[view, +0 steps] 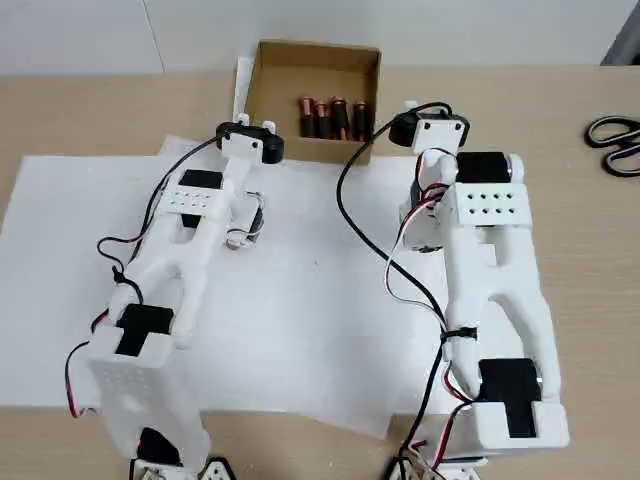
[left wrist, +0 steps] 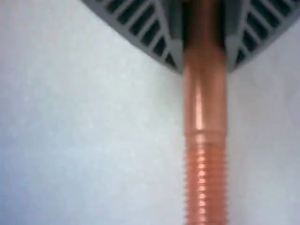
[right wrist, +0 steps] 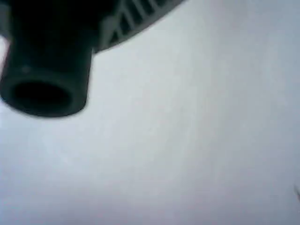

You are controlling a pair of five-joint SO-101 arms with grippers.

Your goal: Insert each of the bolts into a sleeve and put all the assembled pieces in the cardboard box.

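A copper bolt [left wrist: 205,140] sticks out of my left gripper [left wrist: 204,51], its smooth shank clamped between the grey ribbed fingers [left wrist: 140,28] and its threaded end free over the white paper. My right gripper [right wrist: 61,28] is shut on a black sleeve [right wrist: 44,75] whose open bore faces the camera. In the high view the left gripper [view: 245,228] and the right gripper [view: 418,222] both hang low over the paper, well apart, in front of the cardboard box [view: 262,80]. Several assembled copper-and-black pieces [view: 335,118] lie in the box.
A large white paper sheet [view: 300,300] covers the wooden table between the arms. Black-handled scissors [view: 615,145] lie at the far right edge. Cables loop from both arms over the paper.
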